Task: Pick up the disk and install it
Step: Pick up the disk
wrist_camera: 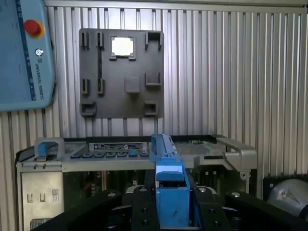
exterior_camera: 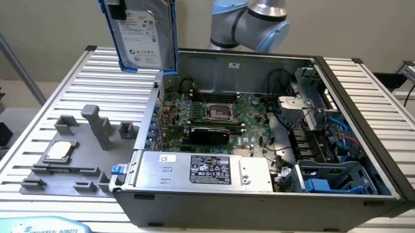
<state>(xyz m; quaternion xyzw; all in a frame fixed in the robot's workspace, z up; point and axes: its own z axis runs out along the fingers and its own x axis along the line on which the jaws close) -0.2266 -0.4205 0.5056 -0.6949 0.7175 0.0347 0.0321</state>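
The disk [exterior_camera: 146, 36], a silver-grey drive with a white label in a blue carrier, hangs upright in the air above the far left corner of the open computer case [exterior_camera: 259, 204]. Its top runs off the exterior view's upper edge. In the wrist view the disk [wrist_camera: 166, 163] appears edge-on as a blue bar, and my gripper [wrist_camera: 171, 211] is shut on it, with a black finger [wrist_camera: 144, 211] on each side. Beyond the disk, that view looks down on the case wall and the grey fixture plate [wrist_camera: 120, 103].
Inside the case are the motherboard [exterior_camera: 214, 114], a silver box with a black label [exterior_camera: 207, 170] and a blue-grey drive cage [exterior_camera: 334, 177]. On the exterior view's left, a grey fixture plate [exterior_camera: 71, 165] holds a square silver chip [exterior_camera: 57, 150]. A light-blue pendant [wrist_camera: 21, 53] lies on the ribbed table.
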